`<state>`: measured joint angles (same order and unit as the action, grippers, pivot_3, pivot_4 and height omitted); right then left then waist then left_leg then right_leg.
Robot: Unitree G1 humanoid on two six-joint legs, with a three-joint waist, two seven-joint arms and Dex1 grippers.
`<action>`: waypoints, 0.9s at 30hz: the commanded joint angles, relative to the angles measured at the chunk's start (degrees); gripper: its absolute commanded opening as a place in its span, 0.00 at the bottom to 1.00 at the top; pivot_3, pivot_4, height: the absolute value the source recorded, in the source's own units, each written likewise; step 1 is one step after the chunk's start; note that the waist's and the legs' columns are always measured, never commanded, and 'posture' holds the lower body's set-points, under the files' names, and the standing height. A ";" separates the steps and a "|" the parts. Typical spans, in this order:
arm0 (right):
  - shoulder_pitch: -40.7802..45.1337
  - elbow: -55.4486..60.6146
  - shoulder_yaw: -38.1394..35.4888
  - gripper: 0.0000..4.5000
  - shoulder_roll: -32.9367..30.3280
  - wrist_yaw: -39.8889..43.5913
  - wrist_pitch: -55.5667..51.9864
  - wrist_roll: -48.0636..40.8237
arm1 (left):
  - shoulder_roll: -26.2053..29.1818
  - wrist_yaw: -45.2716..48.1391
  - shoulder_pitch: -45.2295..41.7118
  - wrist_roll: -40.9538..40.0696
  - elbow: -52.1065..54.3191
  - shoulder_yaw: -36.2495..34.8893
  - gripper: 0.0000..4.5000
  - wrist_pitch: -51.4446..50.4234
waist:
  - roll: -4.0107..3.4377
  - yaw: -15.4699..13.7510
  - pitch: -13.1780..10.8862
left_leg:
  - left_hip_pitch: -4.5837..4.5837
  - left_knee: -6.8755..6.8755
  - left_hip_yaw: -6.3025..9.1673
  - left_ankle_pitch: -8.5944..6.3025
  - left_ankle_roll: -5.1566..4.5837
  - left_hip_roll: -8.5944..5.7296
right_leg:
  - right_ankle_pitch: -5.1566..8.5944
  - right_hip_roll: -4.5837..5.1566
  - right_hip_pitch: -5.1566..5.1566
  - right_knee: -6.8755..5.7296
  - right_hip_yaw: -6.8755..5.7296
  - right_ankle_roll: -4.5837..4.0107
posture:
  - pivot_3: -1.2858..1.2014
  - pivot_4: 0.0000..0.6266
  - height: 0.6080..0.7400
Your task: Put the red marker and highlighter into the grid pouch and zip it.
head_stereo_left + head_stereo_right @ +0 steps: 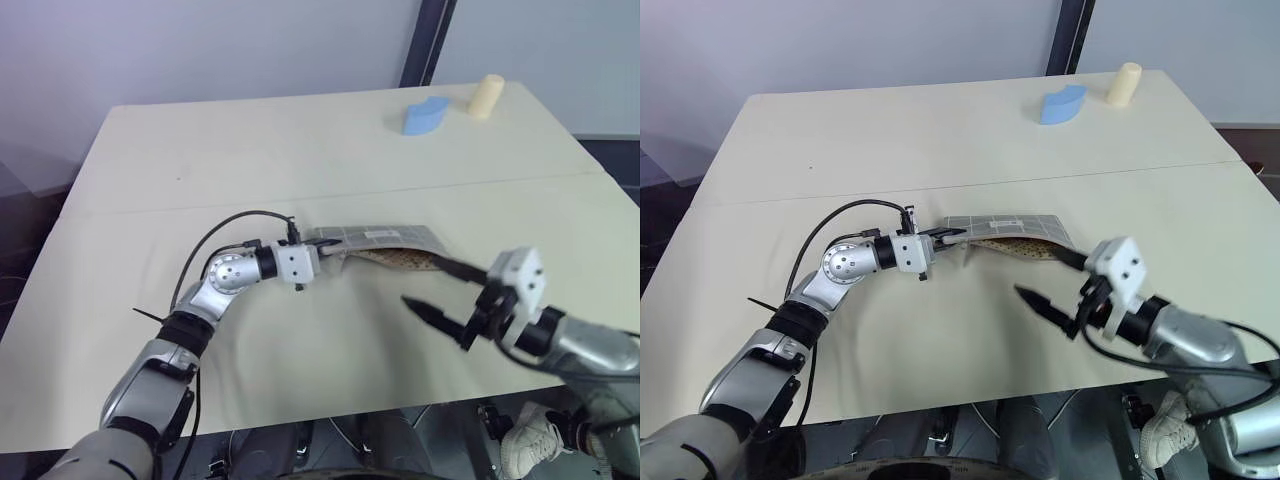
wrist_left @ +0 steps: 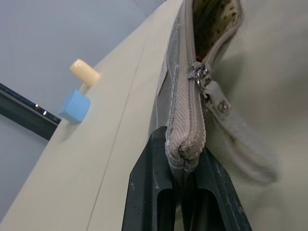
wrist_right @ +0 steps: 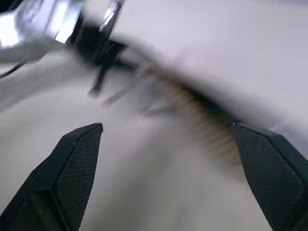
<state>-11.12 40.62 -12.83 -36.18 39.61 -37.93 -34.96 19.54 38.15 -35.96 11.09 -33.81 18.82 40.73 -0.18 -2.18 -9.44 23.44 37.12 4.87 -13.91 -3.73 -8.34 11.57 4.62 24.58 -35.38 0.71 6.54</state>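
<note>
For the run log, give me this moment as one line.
left claw: shut on grid pouch end | right claw: open, empty | pouch: unzipped

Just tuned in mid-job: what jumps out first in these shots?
The left gripper is clamped on one end of the grid pouch at mid-table, its zipper unzipped and the mouth gaping. The right gripper hangs wide open and empty beside the pouch's other end. A blue object and cream cylinder sit at the far right corner.
</note>
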 commanded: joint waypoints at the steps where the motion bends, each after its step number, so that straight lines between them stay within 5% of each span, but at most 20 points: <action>1: 0.82 -1.83 6.66 0.98 8.33 -7.00 -3.48 -2.42 | -0.63 -1.78 -1.70 1.88 0.57 0.56 0.00 2.66 | 0.00 0.00 0.00 | 0.00 0.01 0.00 0.01 0.01 0.02 | 0.00 -0.01 0.01 -0.02 0.00 0.00 | 0.52 0.24 0.94; 9: 12.14 -14.47 9.71 0.98 19.11 -11.30 -0.16 -1.18 | 1.79 -6.33 -4.70 8.17 -2.11 1.52 0.00 10.11 | -0.04 -0.01 -0.01 | -0.04 0.11 -0.07 0.03 0.04 0.00 | -0.01 -0.06 0.16 0.02 0.03 -0.01 | 0.52 0.24 0.94; 22: 22.13 -22.00 15.73 0.98 23.14 -8.49 -1.12 -2.09 | 2.32 -9.59 -7.20 8.94 -6.35 1.48 0.00 11.91 | -0.02 -0.05 0.00 | 0.00 -0.07 -0.04 0.04 0.07 -0.03 | -0.02 -0.07 0.38 -0.11 0.05 0.00 | 0.52 0.24 0.94; 25: 21.72 -21.71 15.50 0.80 23.51 -9.10 -1.17 -2.36 | 2.03 -9.95 -6.97 9.22 -5.69 1.75 0.00 11.79 | -0.02 0.01 0.00 | 0.00 -0.07 -0.04 0.04 0.08 -0.04 | -0.02 -0.07 0.38 -0.11 0.04 0.00 | 0.52 0.24 0.94; 27: 21.15 -21.60 15.45 0.58 23.34 -9.64 -1.05 -1.83 | 2.44 -10.16 -7.07 9.17 -6.48 1.52 0.00 12.14 | -0.02 0.07 0.00 | 0.00 -0.07 -0.05 0.04 0.08 -0.04 | -0.02 -0.07 0.38 -0.11 0.05 0.00 | 0.52 0.24 0.94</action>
<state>10.09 17.76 3.05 -13.18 30.35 -39.95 -36.73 21.77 29.15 -41.50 20.66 -40.86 21.12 51.82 -0.20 -2.11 -9.45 23.43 37.06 4.82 -13.87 -3.65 -8.38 11.55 4.55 24.96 -35.49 0.76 6.54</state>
